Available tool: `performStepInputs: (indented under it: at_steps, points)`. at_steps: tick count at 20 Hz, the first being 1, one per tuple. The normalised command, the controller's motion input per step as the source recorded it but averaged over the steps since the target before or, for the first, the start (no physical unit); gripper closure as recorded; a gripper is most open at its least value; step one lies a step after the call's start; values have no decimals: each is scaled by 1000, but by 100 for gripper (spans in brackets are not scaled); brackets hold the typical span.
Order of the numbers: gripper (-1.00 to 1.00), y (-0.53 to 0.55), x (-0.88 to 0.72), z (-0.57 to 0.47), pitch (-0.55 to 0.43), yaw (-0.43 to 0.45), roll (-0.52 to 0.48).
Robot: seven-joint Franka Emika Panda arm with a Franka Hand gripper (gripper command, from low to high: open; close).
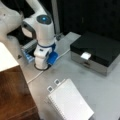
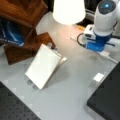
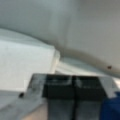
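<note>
My gripper (image 3: 74, 83) sits at six o'clock in the wrist view, its two black fingers (image 3: 60, 91) pressed together on nothing; in both front views I can pick it out; a white block (image 3: 25, 65) lies just past it at ten o'clock, maybe part of the arm; pushing forward could bump it; farther off, at five o'clock from the arm in a front view, stands a white pad (image 1: 71, 103), and a black box (image 1: 96, 48) at three o'clock; I can read no words anywhere.
</note>
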Motion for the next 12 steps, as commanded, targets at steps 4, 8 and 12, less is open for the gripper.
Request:
performStepInputs:
  at_steps: [4,8,12]
  points:
    - [100,60,-729,-98,-411,-202,79]
    - [100,81,-488,-95,-369,-234,93]
    - [100,98,-353,-27,-290,-236,128]
